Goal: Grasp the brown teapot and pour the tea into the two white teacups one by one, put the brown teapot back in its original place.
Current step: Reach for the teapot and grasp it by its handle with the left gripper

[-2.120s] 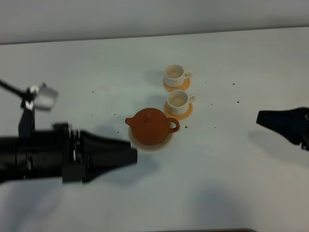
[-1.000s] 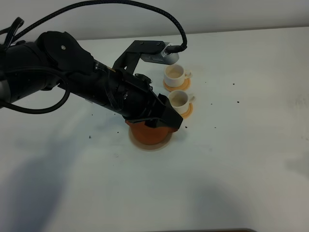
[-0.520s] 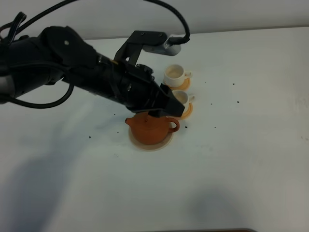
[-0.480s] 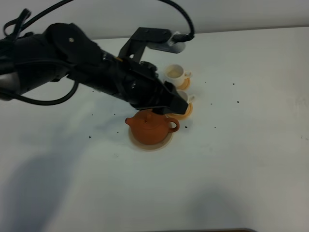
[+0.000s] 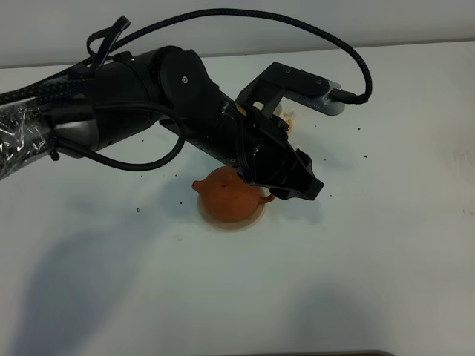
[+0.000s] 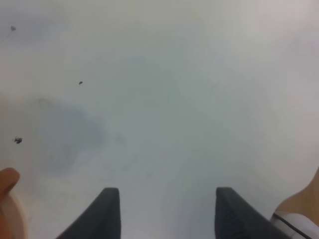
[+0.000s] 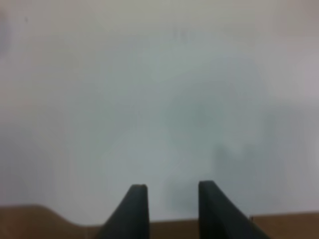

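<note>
Only the wrist view shows the left gripper (image 6: 167,214) jaws spread and empty; overhead, the arm masks them near the teapot (image 5: 223,196). Right gripper (image 7: 172,211) jaws likewise parted.

A white table (image 5: 386,252) fills the high view. A pale grey wall (image 5: 237,22) runs along 12 o'clock. Dark specks (image 5: 138,211) dot the top at 9 and 2 o'clock. A soft shadow (image 5: 67,289) lies at 8 o'clock, and a thin brown strip (image 5: 319,354) shows at 6 o'clock.
</note>
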`<move>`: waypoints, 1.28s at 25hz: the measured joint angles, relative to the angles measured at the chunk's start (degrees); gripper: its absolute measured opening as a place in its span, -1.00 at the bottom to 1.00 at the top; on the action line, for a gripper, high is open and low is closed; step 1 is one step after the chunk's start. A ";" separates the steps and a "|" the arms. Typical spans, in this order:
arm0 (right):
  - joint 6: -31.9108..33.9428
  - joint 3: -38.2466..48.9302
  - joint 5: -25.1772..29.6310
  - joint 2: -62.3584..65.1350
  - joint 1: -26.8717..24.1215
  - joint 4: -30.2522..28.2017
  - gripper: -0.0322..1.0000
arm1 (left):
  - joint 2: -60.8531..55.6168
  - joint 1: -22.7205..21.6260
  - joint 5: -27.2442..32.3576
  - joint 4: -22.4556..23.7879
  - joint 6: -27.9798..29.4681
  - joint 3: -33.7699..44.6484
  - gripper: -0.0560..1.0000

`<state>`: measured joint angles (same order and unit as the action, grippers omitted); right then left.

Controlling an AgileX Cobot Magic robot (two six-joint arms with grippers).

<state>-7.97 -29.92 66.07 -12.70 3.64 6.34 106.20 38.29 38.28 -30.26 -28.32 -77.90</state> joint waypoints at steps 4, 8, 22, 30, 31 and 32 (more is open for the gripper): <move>-1.63 1.55 -3.51 3.06 0.00 1.03 -0.47 | -0.01 0.30 -0.15 1.21 1.13 0.01 -0.07; -2.42 1.76 -4.11 5.33 0.00 1.72 -0.47 | 0.01 0.37 -0.15 1.48 1.51 0.01 -0.07; -2.60 1.78 -4.47 11.23 0.00 2.23 -0.47 | 0.01 0.41 0.65 1.84 1.58 0.01 -0.07; -2.60 1.89 -4.42 13.08 0.00 4.29 -0.47 | 0.40 0.48 1.15 3.25 4.69 -1.11 -0.07; -2.60 1.89 -4.42 13.08 0.00 4.34 -0.47 | 0.79 0.48 1.65 4.29 6.08 -1.96 -0.07; -2.60 1.89 -4.42 13.08 0.00 4.40 -0.47 | 1.32 0.54 2.51 6.03 7.71 -3.24 -0.07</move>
<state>-10.57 -28.03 61.65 0.37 3.64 10.74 107.52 38.83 40.80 -24.24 -20.61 -81.14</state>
